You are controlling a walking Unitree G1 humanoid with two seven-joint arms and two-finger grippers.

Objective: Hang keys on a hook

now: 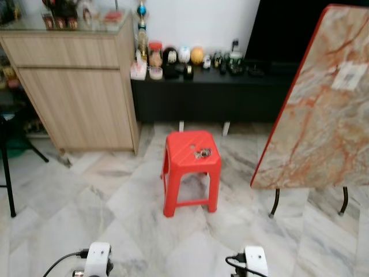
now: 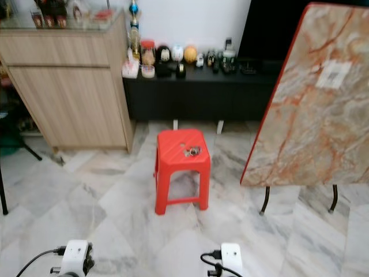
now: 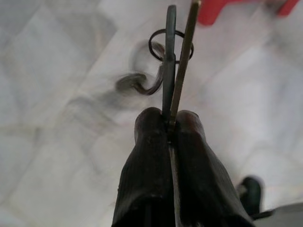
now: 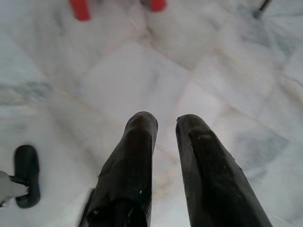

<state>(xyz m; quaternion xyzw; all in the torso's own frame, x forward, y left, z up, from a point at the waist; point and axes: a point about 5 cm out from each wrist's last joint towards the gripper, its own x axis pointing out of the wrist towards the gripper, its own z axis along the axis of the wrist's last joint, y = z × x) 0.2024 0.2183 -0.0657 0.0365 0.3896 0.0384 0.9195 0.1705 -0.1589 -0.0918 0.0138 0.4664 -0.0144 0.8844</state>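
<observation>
In the left wrist view my left gripper is shut on a set of keys. Two flat key blades and a dark ring stick out past the fingertips, and a blurred loop hangs beside them over the marble floor. My right gripper is well above the floor, its fingers a little apart with nothing between them. Ahead stands a red plastic stool with a small metal bunch of keys lying on its seat. The white wrists of my left arm and right arm sit at the bottom edge.
A wooden cabinet stands at the back left, next to a low black console carrying several small ornaments. A marble-patterned tabletop with a red edge stands tilted on thin legs at the right. A black stand leg is at the far left.
</observation>
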